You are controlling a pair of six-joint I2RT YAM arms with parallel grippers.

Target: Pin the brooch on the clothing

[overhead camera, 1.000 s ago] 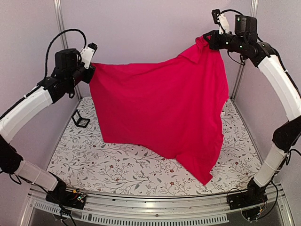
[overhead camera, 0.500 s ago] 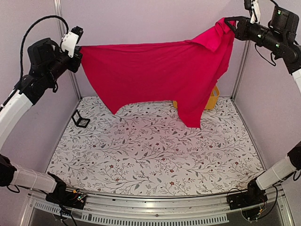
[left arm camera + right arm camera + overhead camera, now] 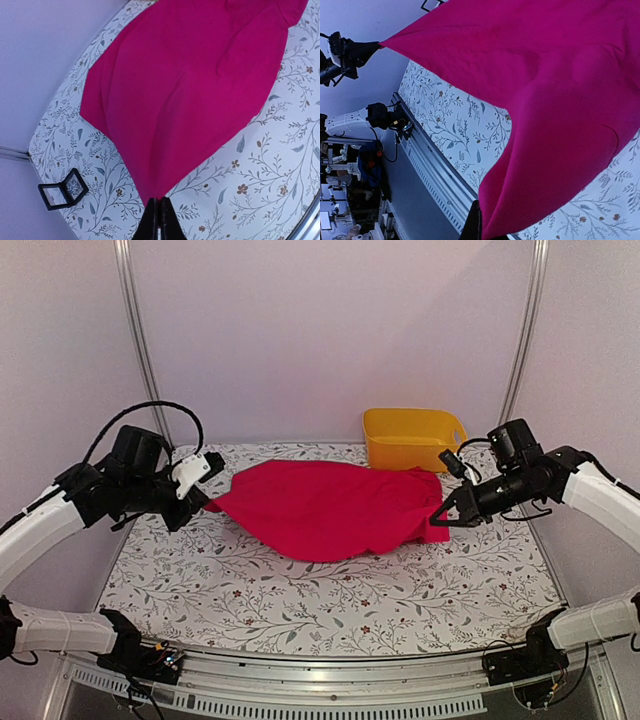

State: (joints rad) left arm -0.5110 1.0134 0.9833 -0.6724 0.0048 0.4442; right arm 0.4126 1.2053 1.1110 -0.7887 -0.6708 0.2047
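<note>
- Top view: a red-pink shirt (image 3: pixel 325 510) is seen stretched low over the flowered tablecloth (image 3: pixel 330 605). One end is pinched by the left gripper (image 3: pixel 207 506) at 9 o'clock, the other by the right gripper (image 3: pixel 438 518) at 3 o'clock.
- Both sets of jaws are clenched on fabric. Whether the sagging middle touches the cloth cannot be told.
- A yellow bin (image 3: pixel 412 438) is noted at 1 o'clock from the shirt, seen in this view only.
- Left wrist view: at 8 o'clock a small black box (image 3: pixel 50 196) is shown lying open on the tablecloth, with the silvery brooch (image 3: pixel 74 186) inside, apart from the shirt's edge. In the top view the box is hidden.
- Right wrist view: the shirt's upper side and the table's metal rail (image 3: pixel 437 187) are shown, with the left gripper at 10 o'clock.
</note>
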